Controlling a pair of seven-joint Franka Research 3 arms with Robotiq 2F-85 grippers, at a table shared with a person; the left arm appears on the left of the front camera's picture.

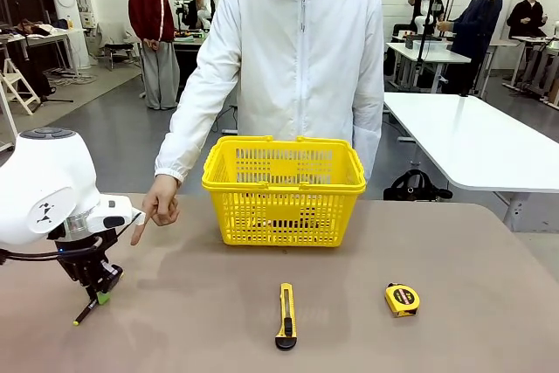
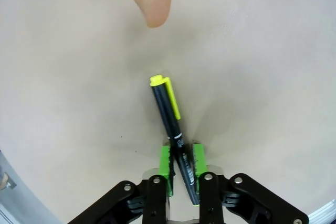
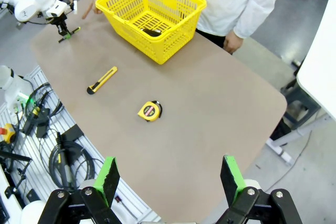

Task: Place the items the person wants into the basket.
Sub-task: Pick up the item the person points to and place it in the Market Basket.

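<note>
With a dark item already lying in the yellow basket [image 1: 284, 189], the left gripper [image 2: 182, 167] pinches the black-and-yellow pen [image 2: 172, 129] at the table's left, not yet delivered, while the right gripper [image 3: 170, 179] hangs wide open and empty.

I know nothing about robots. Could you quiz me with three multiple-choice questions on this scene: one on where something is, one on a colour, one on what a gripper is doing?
1. Where does the utility knife lie?
A. Inside the basket
B. On the table, on the robot's side of the basket
C. In the person's hand

2. What colour is the basket?
A. Yellow
B. Blue
C. Red

3. What is the left gripper doing?
A. Open over nothing
B. Shut on the tape measure
C. Shut on the black pen

Answers: 1 B, it rests on the table nearer the camera; 2 A, its lattice sides are yellow; 3 C, the green pads clamp the black pen.
</note>
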